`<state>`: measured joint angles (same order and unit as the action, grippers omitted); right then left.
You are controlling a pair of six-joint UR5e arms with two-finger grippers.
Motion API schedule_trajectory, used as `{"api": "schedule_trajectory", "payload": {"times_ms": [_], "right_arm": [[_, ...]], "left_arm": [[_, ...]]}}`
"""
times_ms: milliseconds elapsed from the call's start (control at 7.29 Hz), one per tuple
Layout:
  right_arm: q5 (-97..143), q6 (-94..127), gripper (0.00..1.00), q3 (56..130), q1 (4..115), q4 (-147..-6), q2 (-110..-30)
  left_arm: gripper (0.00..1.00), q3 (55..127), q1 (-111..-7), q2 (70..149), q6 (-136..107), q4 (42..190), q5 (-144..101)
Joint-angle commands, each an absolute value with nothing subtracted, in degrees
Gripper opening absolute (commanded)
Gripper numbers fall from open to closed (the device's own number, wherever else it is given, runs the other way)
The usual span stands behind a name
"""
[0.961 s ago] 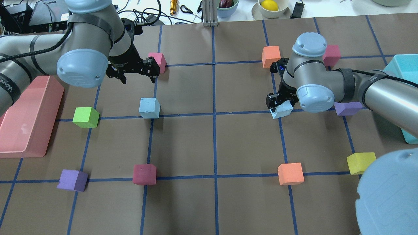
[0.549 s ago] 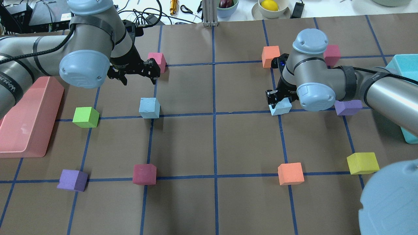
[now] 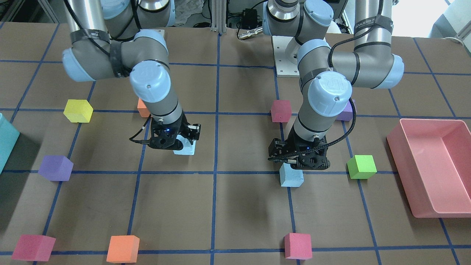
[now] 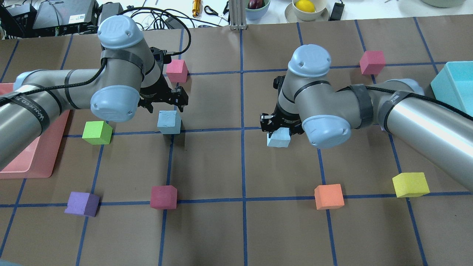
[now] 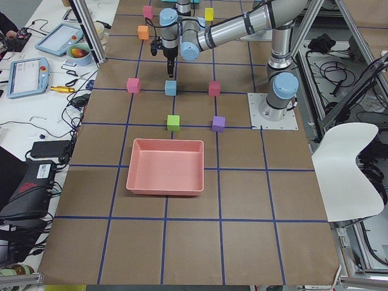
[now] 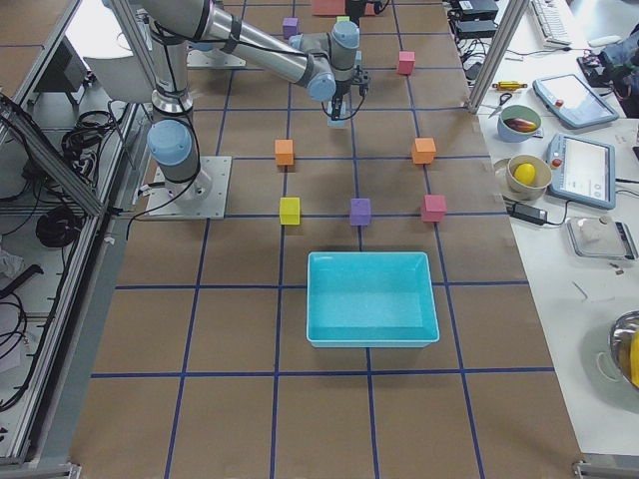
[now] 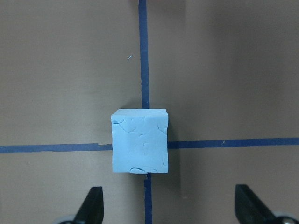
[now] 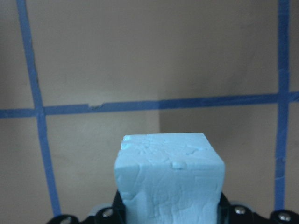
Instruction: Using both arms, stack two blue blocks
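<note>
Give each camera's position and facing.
Front-facing: across the table, facing both arms; left arm on view's right.
Overhead: behind, looking down; right arm on right.
Exterior left: table's end; left arm near.
Exterior right: opposite end; right arm near.
Left wrist: above resting blue block; open jaws.
Right wrist: held blue block in shut jaws.
Shared: first two show both blocks.

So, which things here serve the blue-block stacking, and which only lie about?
For the job: pale blue foam cube on the table; second pale blue foam cube, in the shut right gripper; open left gripper.

Lying about: green foam cube; purple foam cube; crimson foam cube; orange foam cube; yellow foam cube; pink rectangular tray; cyan rectangular box.
</note>
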<state>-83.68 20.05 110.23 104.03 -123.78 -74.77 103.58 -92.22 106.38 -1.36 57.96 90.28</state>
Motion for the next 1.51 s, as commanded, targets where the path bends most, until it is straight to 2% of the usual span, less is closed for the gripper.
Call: {"api": "schedule_trajectory", "payload": {"times_ms": [0,686,824,961,1235,1373], "right_arm": [[-83.5,26.71,0.0,111.44,111.77,-125.32,-74.88],[-83.76,27.25,0.0,114.78,115.22,-127.96,-74.27],[-83.76,27.33,0.06,115.05,115.22,-128.06,-74.27],[-83.67,27.51,0.16,115.05,115.4,-128.06,-74.18],[-83.76,27.77,0.25,115.22,116.45,-128.06,-74.0],[-83.76,27.86,0.43,115.14,116.89,-128.14,-73.92]], "left_arm": [[1.0,105.03,-92.11,108.27,-1.32,55.37,90.35],[0.97,105.03,-92.02,111.35,-1.75,54.67,90.62],[0.97,104.94,-92.02,111.71,-1.32,54.58,90.62],[0.98,105.03,-91.93,111.8,-1.14,54.49,90.79],[0.99,104.94,-91.67,111.62,-0.27,54.49,93.58],[1.0,104.68,-91.58,111.53,-0.18,54.58,93.6]]}}
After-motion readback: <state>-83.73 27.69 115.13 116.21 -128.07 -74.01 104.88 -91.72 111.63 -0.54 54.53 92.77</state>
